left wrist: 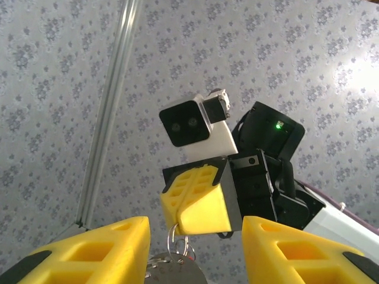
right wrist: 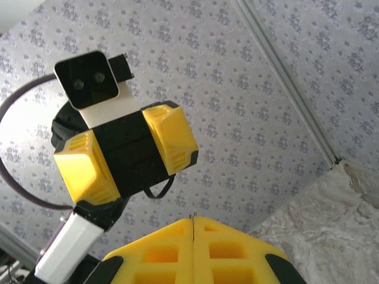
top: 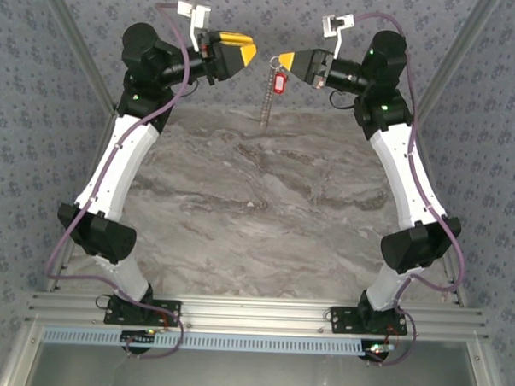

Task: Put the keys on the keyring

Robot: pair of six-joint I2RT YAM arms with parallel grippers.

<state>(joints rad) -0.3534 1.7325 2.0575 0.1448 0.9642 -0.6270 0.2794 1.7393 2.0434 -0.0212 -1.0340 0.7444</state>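
The key (top: 278, 80) is tiny, with a bright red head. It dangles beside the keyring (top: 265, 108), a thin pale strip hanging straight down over the far end of the worktop (top: 265, 210). My right pincer (top: 285, 59) is clamped shut on the keyring's top end. My left pincer (top: 249, 56) faces it tip to tip, close by, jaws partway apart and gripping nothing. Both arms are raised, elbows outward.

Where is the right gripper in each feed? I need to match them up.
Top external: right gripper upper centre, just above the red key.
Left wrist: gripper at centre, facing the camera.
Right wrist: gripper at bottom centre, fingers shut.
Shared landmark: the patterned wall behind it.
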